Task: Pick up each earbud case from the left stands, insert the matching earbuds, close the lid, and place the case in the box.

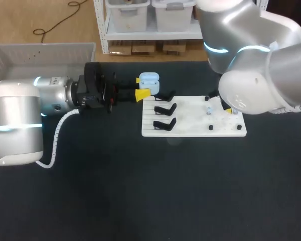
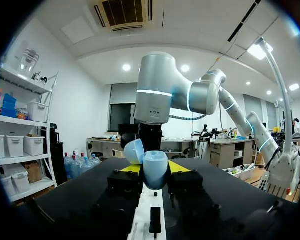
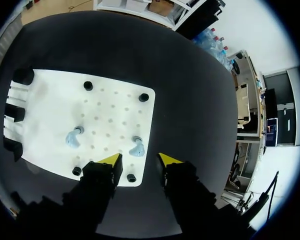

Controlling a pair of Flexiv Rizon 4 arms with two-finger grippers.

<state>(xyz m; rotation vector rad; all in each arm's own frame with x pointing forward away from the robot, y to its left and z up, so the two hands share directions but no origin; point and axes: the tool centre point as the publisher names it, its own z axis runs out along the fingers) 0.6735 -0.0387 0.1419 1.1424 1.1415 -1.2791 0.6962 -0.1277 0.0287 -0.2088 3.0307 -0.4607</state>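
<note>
- Looking down from the head camera, you see a white board lying on the dark surface. Everything below is placed relative to that board.
- Your left arm comes in level from the board's left side. The left jaws are pinching the light blue case from two sides, with the yellow tips against its body.
- The case is at the board's far left corner, raised clear of the board. Its lid is swung open and leans to one side.
- Three black stands sit in a row along the board's left edge. From the left wrist you can see one of them directly beneath the held case.
- Your right arm hangs over the board's right end and hides part of it in the head view.
- The right jaws are spread apart above that end of the board.
- Two pale blue earbuds lie on the board, apart from each other. One earbud is just ahead of the gap between the right jaws, and the other earbud lies further in toward the stands.
- Small black pegs stand near the board's edges around the earbuds.
- The white box sits well away to the board's far left, behind your left arm.
</note>
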